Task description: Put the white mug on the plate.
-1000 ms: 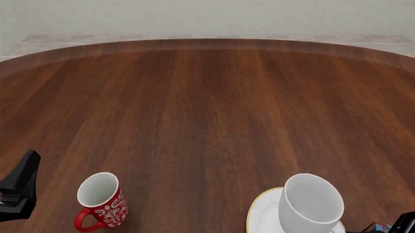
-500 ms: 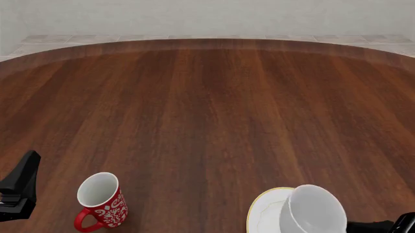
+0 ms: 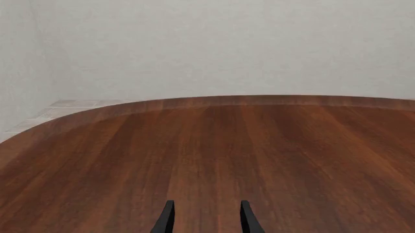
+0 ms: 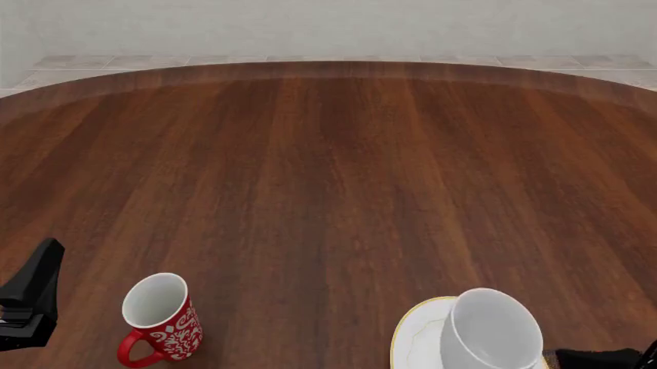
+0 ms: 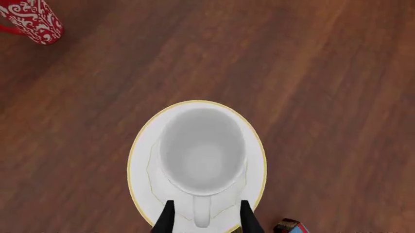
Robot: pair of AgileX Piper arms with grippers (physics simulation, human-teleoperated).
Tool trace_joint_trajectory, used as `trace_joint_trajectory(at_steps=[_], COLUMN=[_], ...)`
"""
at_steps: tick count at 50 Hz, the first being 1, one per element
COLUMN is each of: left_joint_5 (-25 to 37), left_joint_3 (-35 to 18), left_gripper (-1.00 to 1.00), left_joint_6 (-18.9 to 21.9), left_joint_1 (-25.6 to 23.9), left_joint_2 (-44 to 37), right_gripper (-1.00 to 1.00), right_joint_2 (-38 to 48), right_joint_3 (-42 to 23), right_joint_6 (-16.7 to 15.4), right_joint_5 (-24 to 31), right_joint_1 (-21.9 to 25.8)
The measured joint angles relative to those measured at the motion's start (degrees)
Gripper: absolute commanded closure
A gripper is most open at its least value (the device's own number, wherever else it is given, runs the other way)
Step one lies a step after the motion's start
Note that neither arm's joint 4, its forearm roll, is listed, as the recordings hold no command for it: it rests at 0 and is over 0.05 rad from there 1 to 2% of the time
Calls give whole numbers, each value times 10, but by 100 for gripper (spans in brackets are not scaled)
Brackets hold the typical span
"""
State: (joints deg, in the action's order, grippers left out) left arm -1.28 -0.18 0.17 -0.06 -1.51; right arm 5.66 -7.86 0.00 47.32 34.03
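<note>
In the left wrist view we see only the bare brown bench (image 3: 259, 145) and the two dark tips of the left pincer (image 3: 205, 218). They stand apart with nothing between them, so this pincer is open and empty. No mug shows in this view.

In the front view the white mug (image 4: 491, 332) stands upright on the plate (image 4: 411, 342), near the lower right edge of the picture. The red mug (image 4: 162, 317) stands well apart, on the left side of the bench (image 4: 328, 177). The left pincer (image 4: 31, 300) waits at the far left edge, beside the red mug and far from the plate. Of the right arm only a dark piece shows at the lower right corner, just beside the white mug, so the right arm is clearly the nearer one.

In the right wrist view we look straight down into the white mug (image 5: 201, 153), whose long axis is vertical. It sits inside the gold rim of the plate (image 5: 139, 145). The loop handle (image 5: 203, 213) points toward the right pincer (image 5: 205, 218) and lies between the two fingertips. The tips stand on both sides of the handle with a small gap, so we judge this pincer as narrowly open and not clamping. A small coloured thing (image 5: 288, 226) lies beside the plate; we cannot tell what it is.

We judge that the mug is placed, and the coming move is a straight retreat along the handle's line, so the mug is not dragged.
</note>
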Motion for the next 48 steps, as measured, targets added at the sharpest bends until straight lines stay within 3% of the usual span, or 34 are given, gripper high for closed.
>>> trace_joint_trajectory(at_steps=[23,48], left_joint_5=[0,0], left_joint_3=[0,0], left_gripper=[-100,-100], left_joint_6=[0,0], left_joint_1=[0,0], left_joint_2=[0,0], right_gripper=[-100,-100], right_joint_2=[-50,-56], right_joint_3=[-134,-265], right_joint_6=[-16,20], right_joint_5=[104,112], right_joint_1=[-23,-7])
